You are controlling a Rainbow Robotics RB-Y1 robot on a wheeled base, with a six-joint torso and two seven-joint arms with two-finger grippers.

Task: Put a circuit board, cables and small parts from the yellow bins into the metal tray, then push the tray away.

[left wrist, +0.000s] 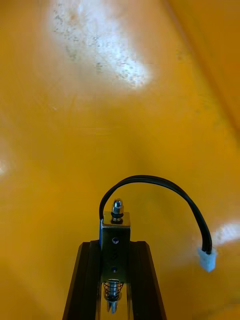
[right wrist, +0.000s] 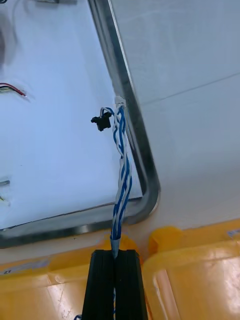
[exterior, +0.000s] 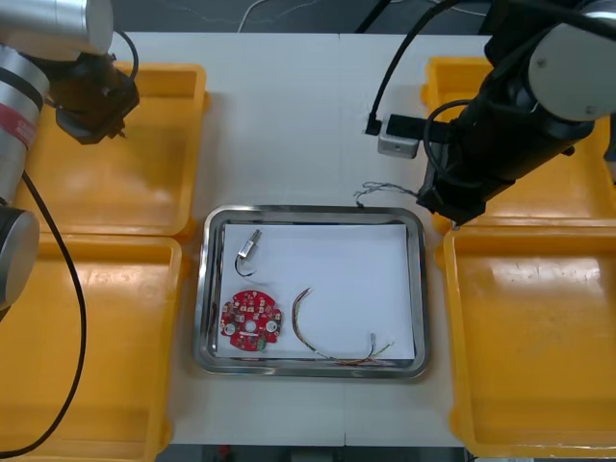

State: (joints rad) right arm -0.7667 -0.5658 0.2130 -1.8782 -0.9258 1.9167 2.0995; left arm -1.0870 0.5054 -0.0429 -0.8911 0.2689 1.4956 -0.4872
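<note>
Two tight grips: left claw (left wrist: 115,246) on small metal part (left wrist: 115,231) over yellow bin (left wrist: 120,100), right claw (right wrist: 115,253) on blue-white cable (right wrist: 121,170).

An electronics assembly workshop: yellow bins (exterior: 115,192) flank a metal tray (exterior: 200,289) holding a round red circuit board (exterior: 250,320).

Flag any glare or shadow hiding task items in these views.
Left wrist view: white glare on the yellow bin floor beyond the small metal part in the left gripper. Right wrist view: the metal tray rim gleams beside the twisted blue and white cable in the right gripper. Front view: even light, faint shadows.
</note>
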